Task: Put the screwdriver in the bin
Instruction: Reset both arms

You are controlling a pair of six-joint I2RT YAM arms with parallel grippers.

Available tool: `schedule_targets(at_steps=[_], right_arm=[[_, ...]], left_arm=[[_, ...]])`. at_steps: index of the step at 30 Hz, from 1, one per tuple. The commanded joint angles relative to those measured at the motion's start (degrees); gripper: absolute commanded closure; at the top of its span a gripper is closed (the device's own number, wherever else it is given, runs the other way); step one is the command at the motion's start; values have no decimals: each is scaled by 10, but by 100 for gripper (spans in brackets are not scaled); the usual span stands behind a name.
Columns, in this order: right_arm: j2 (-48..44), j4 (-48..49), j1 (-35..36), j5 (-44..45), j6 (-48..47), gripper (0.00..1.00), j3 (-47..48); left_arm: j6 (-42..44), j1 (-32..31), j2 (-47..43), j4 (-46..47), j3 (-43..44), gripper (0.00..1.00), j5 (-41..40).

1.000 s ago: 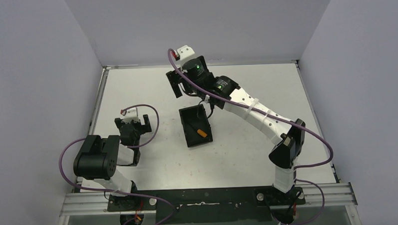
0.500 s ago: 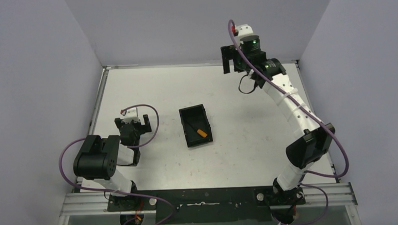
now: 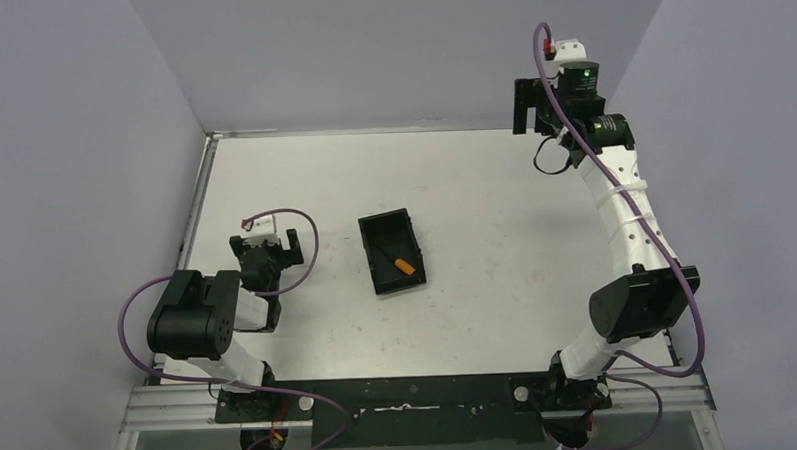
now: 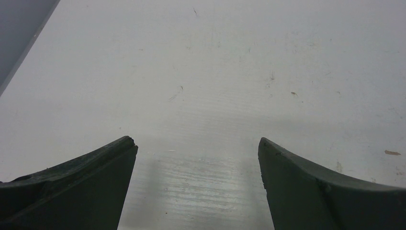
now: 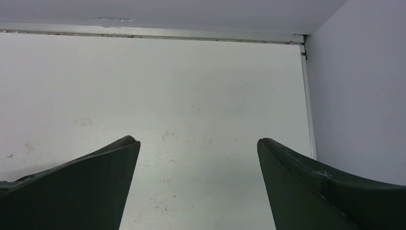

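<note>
The black bin (image 3: 380,282) stands near the middle of the table in the top view. Inside it lies the screwdriver (image 3: 396,259), orange handle toward the near right corner, thin black shaft pointing up-left. My right gripper (image 3: 526,106) hangs open high over the far right corner, far from the bin; in its wrist view the right gripper (image 5: 197,141) has only bare table between its fingers. My left gripper (image 3: 270,247) rests low at the left, open and empty, and in its own wrist view the left gripper (image 4: 197,141) faces bare table. Neither wrist view shows bin or screwdriver.
Grey walls enclose the table on three sides. A metal rim (image 5: 143,33) runs along the far edge and meets the right wall (image 5: 364,86) at the corner close to my right gripper. Purple cables loop off both arms.
My right arm has swung away from above the bin to the far right corner, its gripper staying open. The left arm, bin and screwdriver have not moved.
</note>
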Motion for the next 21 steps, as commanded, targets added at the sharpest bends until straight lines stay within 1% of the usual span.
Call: schedule_targets(at_steps=[1, 9, 21], right_arm=[[-19, 5, -20, -5, -13, 0, -10], [-36, 30, -47, -14, -10, 0, -36], [-47, 38, -52, -16, -8, 0, -39]], left_arm=[[4, -1, 0, 30, 13, 3, 5], [4, -1, 0, 31, 13, 3, 5], [4, -1, -1, 30, 13, 3, 5]])
